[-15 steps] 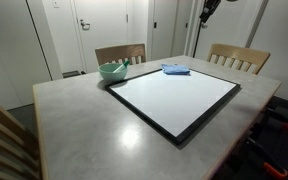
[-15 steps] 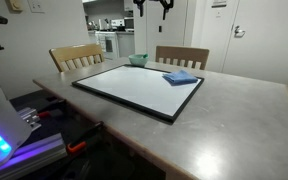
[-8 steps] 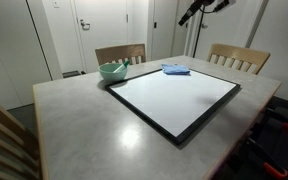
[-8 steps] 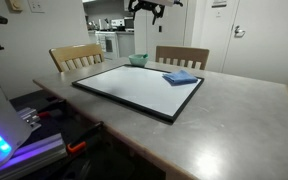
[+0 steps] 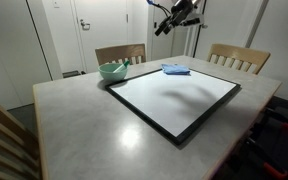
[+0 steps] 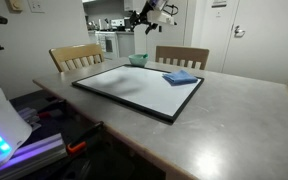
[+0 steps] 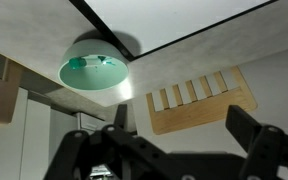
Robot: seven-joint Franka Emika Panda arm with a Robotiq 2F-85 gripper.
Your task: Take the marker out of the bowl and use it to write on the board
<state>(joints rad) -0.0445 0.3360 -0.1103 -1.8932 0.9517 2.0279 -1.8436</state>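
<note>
Wrist view, round mint-green bowl (image 7: pixel 92 80), beside glossy white black-framed board (image 7: pixel 174 20)

A grey table (image 5: pixel 74 125) is filling an exterior view, and a blue cloth (image 5: pixel 176 69) is lying on it toward its 12 o'clock edge. Beyond that edge 2 seats are standing: a wooden chair (image 5: pixel 120 52) at 11 o'clock and a slatted chair (image 5: pixel 239 58) at 2 o'clock. A 3rd chair back (image 5: pixel 4 135) is showing at 8 o'clock.
</note>
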